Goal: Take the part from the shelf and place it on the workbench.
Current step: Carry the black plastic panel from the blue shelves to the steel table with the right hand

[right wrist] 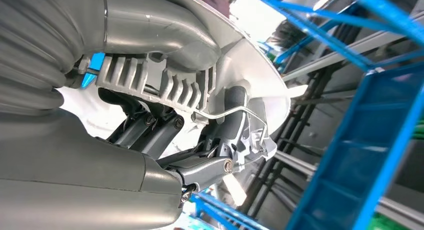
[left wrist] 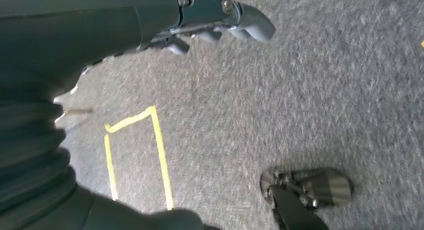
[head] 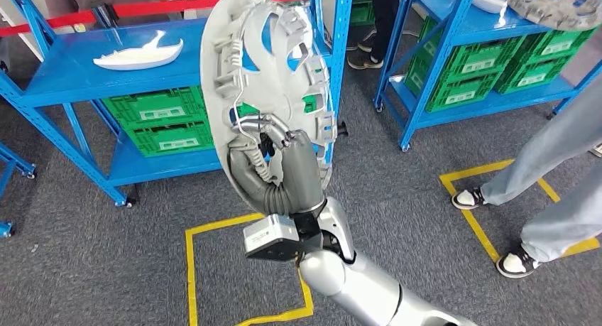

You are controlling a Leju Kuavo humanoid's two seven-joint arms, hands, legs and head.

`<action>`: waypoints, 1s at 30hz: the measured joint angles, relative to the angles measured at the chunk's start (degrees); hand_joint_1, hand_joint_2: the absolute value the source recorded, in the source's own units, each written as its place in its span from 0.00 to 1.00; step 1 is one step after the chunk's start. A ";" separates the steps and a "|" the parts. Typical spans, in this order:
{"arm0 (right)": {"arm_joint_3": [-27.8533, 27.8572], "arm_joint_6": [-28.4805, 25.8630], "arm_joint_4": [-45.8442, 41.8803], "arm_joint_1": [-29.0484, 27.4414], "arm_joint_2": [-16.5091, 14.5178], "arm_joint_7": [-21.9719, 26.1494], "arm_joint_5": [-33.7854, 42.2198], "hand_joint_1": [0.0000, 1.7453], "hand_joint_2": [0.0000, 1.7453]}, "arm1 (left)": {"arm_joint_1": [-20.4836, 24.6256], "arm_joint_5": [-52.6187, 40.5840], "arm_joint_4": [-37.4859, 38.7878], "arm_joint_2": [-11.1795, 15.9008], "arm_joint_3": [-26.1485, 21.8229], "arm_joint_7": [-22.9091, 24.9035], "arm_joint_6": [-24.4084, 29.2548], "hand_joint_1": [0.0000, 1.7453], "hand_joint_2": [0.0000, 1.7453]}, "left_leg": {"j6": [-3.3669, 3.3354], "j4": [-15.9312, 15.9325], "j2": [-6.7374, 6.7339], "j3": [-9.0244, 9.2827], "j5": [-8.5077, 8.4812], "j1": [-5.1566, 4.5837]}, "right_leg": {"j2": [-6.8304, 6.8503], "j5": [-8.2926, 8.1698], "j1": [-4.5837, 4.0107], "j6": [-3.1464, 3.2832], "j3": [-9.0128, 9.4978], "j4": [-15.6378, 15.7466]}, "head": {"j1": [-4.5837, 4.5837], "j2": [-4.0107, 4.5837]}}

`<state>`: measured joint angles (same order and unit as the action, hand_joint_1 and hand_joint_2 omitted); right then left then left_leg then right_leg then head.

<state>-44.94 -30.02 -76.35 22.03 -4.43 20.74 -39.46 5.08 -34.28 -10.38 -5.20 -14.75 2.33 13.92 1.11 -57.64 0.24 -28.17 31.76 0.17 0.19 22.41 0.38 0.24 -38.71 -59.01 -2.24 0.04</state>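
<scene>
Head view shows the right hand (head: 294, 171) holding a large round silver-grey plastic wheel cover (head: 266, 84) upright on its edge, raised in front of the blue metal shelf rack (head: 71, 70), its ribbed inner side toward the camera. Right wrist view shows the fingers (right wrist: 235, 120) hooked through the cover's ribs and wire ring. Left wrist view shows the left hand (left wrist: 220, 19) hanging over the grey carpet floor (left wrist: 300, 104), fingers spread open and holding nothing.
</scene>
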 joint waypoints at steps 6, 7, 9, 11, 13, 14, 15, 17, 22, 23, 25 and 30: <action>0.01 0.01 -0.22 0.14 -0.01 0.09 -0.42 1.00 1.00 | -0.18 -0.05 0.11 0.01 -0.02 0.08 0.05 0.00 1.00 | -2.35 -0.11 -0.56 -3.98 -3.98 0.11 | -0.19 10.39 0.22 -1.45 -3.70 -11.53 | -0.24 0.00; 0.01 0.01 -0.22 0.13 -0.01 0.08 -0.41 1.00 1.00 | -0.20 -0.06 0.11 0.01 -0.02 0.08 0.07 0.00 1.00 | -2.40 -0.23 -0.57 -4.91 -4.64 0.02 | -0.19 11.58 0.20 -1.48 -4.12 -14.79 | -0.26 0.00; 0.01 0.01 -0.22 0.12 0.01 0.07 -0.40 1.00 1.00 | -0.25 -0.06 0.13 0.00 -0.02 0.09 0.07 0.00 1.00 | -2.36 -0.58 -0.61 -6.78 -5.84 -0.16 | -0.19 10.21 0.10 -1.22 -2.49 -16.31 | -0.28 0.00; 0.01 0.01 -0.27 0.20 0.00 0.07 -0.41 1.00 1.00 | -0.26 -0.07 0.13 -0.04 -0.02 0.09 0.07 0.00 1.00 | -2.18 -1.01 -0.62 -8.37 -6.90 -0.29 | -0.19 7.98 -0.24 -0.40 3.11 -10.07 | -0.30 0.00; 0.02 -0.02 -0.50 0.31 -0.05 0.05 -0.42 1.00 1.00 | -0.26 -0.08 0.11 -0.10 -0.03 0.08 0.07 0.00 1.00 | -1.78 -1.31 -0.59 -9.33 -7.83 -0.42 | -0.13 8.72 -0.66 0.35 8.88 -1.89 | -0.30 0.00; 0.02 -0.04 -0.61 0.34 -0.08 0.04 -0.41 1.00 1.00 | -0.27 -0.08 0.11 -0.13 -0.04 0.08 0.07 0.00 1.00 | -1.58 -1.36 -0.59 -9.52 -8.15 -0.44 | -0.10 9.46 -0.80 0.50 10.33 0.38 | -0.27 0.00; 0.03 -0.05 -0.68 0.33 -0.10 0.03 -0.41 1.00 1.00 | -0.28 -0.08 0.11 -0.11 -0.04 0.07 0.07 0.00 1.00 | -1.41 -1.33 -0.59 -9.61 -8.37 -0.48 | -0.08 9.80 -0.85 0.47 10.82 1.36 | -0.26 0.00; 0.03 -0.06 -0.70 0.32 -0.10 0.02 -0.40 1.00 1.00 | -0.28 -0.08 0.11 -0.11 -0.04 0.07 0.07 0.00 1.00 | -1.34 -1.27 -0.61 -9.60 -8.48 -0.46 | -0.09 9.74 -0.88 0.40 10.73 1.25 | -0.25 0.00; 0.03 -0.02 -0.72 0.36 -0.08 0.02 -0.43 1.00 1.00 | -0.29 -0.08 0.12 -0.10 -0.04 0.08 0.07 0.00 1.00 | -0.88 -0.88 -0.66 -9.72 -9.30 -0.35 | -0.15 9.05 -0.98 0.73 10.15 1.49 | -0.44 0.00; 0.03 -0.01 -0.73 0.43 -0.08 0.03 -0.44 1.00 1.00 | -0.32 -0.08 0.13 -0.04 -0.04 0.08 0.08 0.00 1.00 | -0.52 -1.01 -0.56 -10.05 -9.07 -0.29 | -0.06 8.35 -0.84 1.07 9.76 1.78 | -0.55 0.00; 0.02 -0.04 -0.74 0.52 -0.14 -0.07 -0.53 1.00 1.00 | -0.44 -0.10 0.16 0.01 -0.04 0.09 0.08 0.00 1.00 | 0.68 -8.62 -0.34 -11.72 -3.86 0.11 | 0.16 5.65 -0.40 1.66 7.06 2.11 | -0.42 0.00; 0.01 -0.36 -1.06 0.26 -0.28 -1.05 -1.51 1.00 1.00 | -0.42 -0.28 0.11 0.02 -0.04 0.10 0.09 0.00 1.00 | 1.92 -3.77 0.05 -2.04 -1.77 0.97 | 0.27 1.53 0.30 0.35 1.10 0.62 | -0.06 0.00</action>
<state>-44.93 -30.38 -77.41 22.30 -4.71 19.69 -40.98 4.65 -34.56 -10.27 -5.19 -14.80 2.43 14.00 3.03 -61.41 0.28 -30.21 29.99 1.15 0.46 23.95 0.68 0.59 -37.61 -58.40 -2.31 0.04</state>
